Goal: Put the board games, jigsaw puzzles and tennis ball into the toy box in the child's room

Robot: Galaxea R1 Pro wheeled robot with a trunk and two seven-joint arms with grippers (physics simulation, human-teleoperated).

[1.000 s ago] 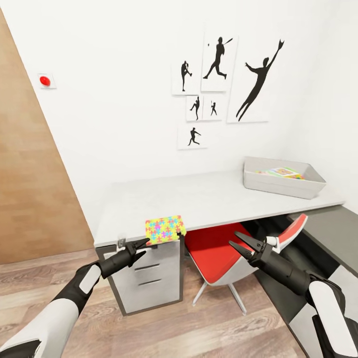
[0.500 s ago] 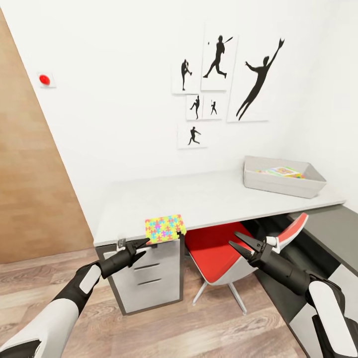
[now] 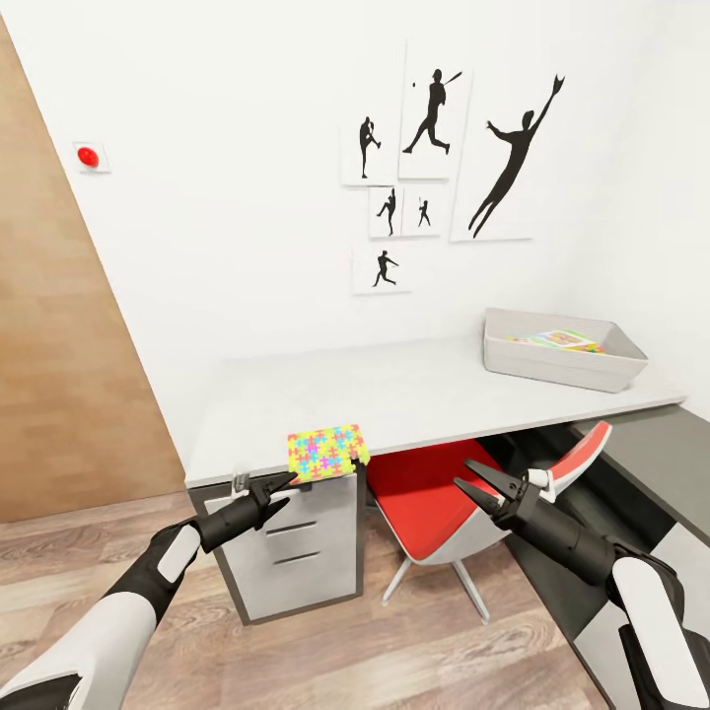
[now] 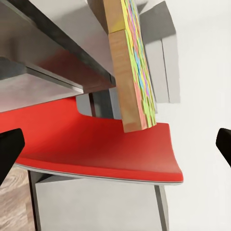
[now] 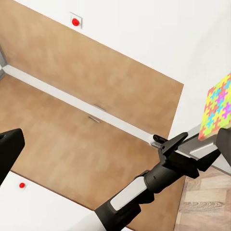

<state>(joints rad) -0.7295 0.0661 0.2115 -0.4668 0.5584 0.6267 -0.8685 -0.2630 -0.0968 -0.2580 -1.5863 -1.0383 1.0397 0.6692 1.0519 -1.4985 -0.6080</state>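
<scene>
One jigsaw puzzle point(image 3: 327, 452), a thin multicolour square, lies on the table point(image 3: 414, 394) and overhangs its front edge. My left gripper point(image 3: 288, 489) hangs open just below and to the left of it, not touching. The left wrist view catches the puzzle point(image 4: 137, 72) edge-on ahead of the open left gripper point(image 4: 115, 147). My right gripper point(image 3: 463, 474) is open and empty in front of the red chair. In its own view the right gripper point(image 5: 115, 149) faces the puzzle point(image 5: 217, 106) and the left gripper point(image 5: 169, 143). The toy box point(image 3: 592, 373) stands at the table's far right with a flat colourful item point(image 3: 557, 341) inside.
A red chair point(image 3: 434, 498) is tucked under the table between my arms. A grey drawer unit point(image 3: 296, 552) stands under the table's left end. A low dark cabinet point(image 3: 651, 459) joins at the right. A wooden door point(image 3: 59, 375) is at the left.
</scene>
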